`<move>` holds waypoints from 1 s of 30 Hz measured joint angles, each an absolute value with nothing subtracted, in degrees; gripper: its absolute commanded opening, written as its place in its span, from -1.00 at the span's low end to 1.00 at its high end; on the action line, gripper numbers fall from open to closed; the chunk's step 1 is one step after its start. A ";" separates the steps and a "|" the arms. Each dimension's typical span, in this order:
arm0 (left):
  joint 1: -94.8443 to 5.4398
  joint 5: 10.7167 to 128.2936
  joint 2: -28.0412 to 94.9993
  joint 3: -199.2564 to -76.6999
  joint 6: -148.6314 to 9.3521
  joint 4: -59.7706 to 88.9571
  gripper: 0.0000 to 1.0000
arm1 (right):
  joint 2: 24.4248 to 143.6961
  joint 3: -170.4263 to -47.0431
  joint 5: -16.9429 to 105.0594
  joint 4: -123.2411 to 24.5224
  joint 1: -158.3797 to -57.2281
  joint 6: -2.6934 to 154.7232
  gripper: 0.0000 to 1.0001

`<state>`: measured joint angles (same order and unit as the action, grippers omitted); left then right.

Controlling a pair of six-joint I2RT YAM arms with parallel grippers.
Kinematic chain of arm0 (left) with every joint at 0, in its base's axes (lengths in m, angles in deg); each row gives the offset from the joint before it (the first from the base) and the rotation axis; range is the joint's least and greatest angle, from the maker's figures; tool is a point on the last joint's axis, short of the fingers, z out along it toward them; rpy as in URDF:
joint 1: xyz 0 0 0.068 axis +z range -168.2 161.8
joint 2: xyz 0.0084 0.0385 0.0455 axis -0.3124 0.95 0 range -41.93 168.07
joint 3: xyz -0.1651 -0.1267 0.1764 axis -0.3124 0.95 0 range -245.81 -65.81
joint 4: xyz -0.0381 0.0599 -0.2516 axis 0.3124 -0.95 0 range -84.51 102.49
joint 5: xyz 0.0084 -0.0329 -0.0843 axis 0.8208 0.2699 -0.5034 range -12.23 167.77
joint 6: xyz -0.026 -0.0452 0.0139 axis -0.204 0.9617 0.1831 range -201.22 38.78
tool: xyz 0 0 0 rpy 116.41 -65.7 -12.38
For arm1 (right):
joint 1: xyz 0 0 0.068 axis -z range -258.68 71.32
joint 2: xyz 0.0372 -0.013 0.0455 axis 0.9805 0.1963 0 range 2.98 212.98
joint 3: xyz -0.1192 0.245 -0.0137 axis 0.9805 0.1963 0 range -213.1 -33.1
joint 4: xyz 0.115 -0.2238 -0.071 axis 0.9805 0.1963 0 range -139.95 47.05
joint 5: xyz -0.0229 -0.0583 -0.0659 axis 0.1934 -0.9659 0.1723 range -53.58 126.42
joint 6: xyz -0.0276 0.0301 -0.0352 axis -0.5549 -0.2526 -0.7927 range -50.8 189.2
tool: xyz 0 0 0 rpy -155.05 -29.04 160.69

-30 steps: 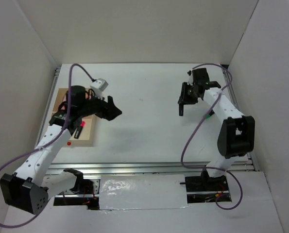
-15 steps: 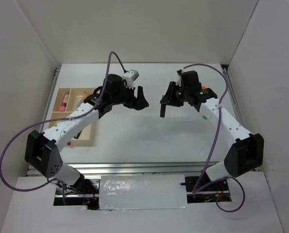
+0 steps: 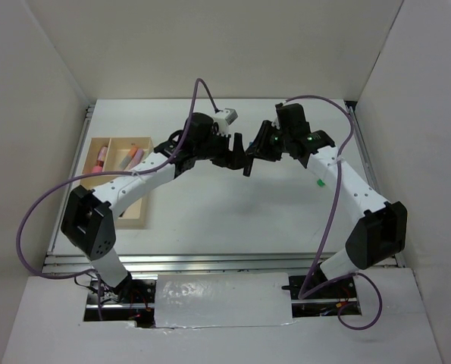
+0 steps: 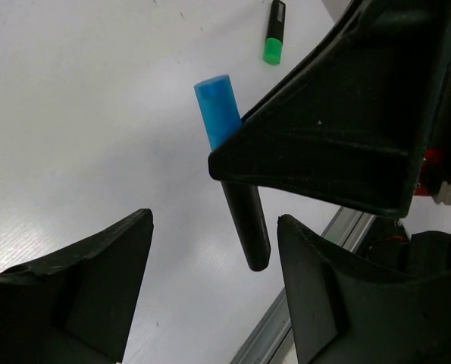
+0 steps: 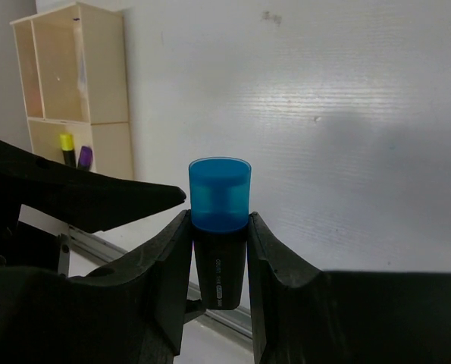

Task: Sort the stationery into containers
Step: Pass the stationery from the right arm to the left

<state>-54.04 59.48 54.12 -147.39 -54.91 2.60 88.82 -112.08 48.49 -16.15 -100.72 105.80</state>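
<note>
Blue-capped marker [image 5: 220, 193] is clamped between the right fingers [image 5: 168, 262], which are closed on the black barrel just under the cap, cap end sticking out past the tips. Left fingers [image 4: 96, 258] are spread open on either side of the free end of that barrel, not touching it as far as I can see, and nearer one finger than the other. Both arms meet in the air over the middle of the counter [image 3: 210, 220], well apart from the tray [image 3: 93, 141], so this reads as a right-to-left handover with the left side not yet gripping. Progress looks like mid-task to me. In the tray, a pale pink marker [image 3: 101, 159] lies in one far compartment and one or two more pinkish markers [image 3: 134, 158] lie in the compartment beside it. A yellow-capped marker [image 5: 66, 142] and a purple-capped marker [image 5: 85, 157] share another compartment, partly hidden behind a left finger in the right wrist view. No compartment looks bare. The left arm covers the near part of the tray from above, so I can't give a full count. Left to do: the blue one needs to reach the tray, and a green-capped marker [image 4: 274, 34] lies loose on the counter; any others out there I can't make out.
</note>
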 measured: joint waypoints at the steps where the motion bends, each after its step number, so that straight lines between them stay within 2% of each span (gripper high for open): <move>1: -54.04 59.20 54.34 -147.52 -54.61 2.80 0.55 | 88.82 -112.15 48.67 -16.11 -100.76 105.87 -1.00; 5: -53.95 57.89 55.24 -147.59 -53.41 3.95 0.39 | 88.82 -112.41 50.37 -16.22 -100.81 106.59 -1.00; 6: -53.95 57.43 55.63 -147.59 -53.03 4.06 0.26 | 88.82 -112.41 51.05 -16.26 -100.83 106.78 -1.00; 8: -53.95 56.40 56.18 -147.59 -52.16 4.15 0.13 | 88.82 -112.41 52.41 -16.33 -100.83 106.98 -1.00; 11: -53.97 54.78 56.37 -147.59 -51.11 4.61 -0.34 | 88.82 -112.41 54.15 -16.74 -100.83 106.98 -0.96; 12: -53.97 54.28 56.35 -147.59 -50.81 4.96 -0.60 | 88.82 -112.39 54.66 -17.01 -100.83 106.85 -0.69; 13: -53.97 54.65 56.35 -147.59 -50.91 4.85 -0.72 | 88.82 -112.39 55.01 -17.22 -100.79 106.43 -0.49; 14: -53.97 54.11 56.35 -147.56 -50.98 5.11 -0.90 | 88.82 -112.36 55.36 -17.22 -100.54 106.11 0.04; 15: -53.93 54.13 56.35 -147.56 -50.98 5.11 -0.98 | 88.82 -112.36 55.90 -17.46 -100.39 106.04 0.22; 17: -53.88 54.85 55.70 -147.13 -51.13 4.59 -1.00 | 88.82 -112.26 57.02 -17.86 -99.80 104.90 0.45; 23: -48.86 56.03 45.07 -137.20 -52.25 1.88 -1.00 | 88.08 -111.82 64.41 -17.53 -90.32 94.50 0.43; 30: -24.99 55.57 35.00 -136.48 -65.89 -12.46 -1.00 | 86.07 -111.88 64.73 -9.46 -73.20 63.77 0.36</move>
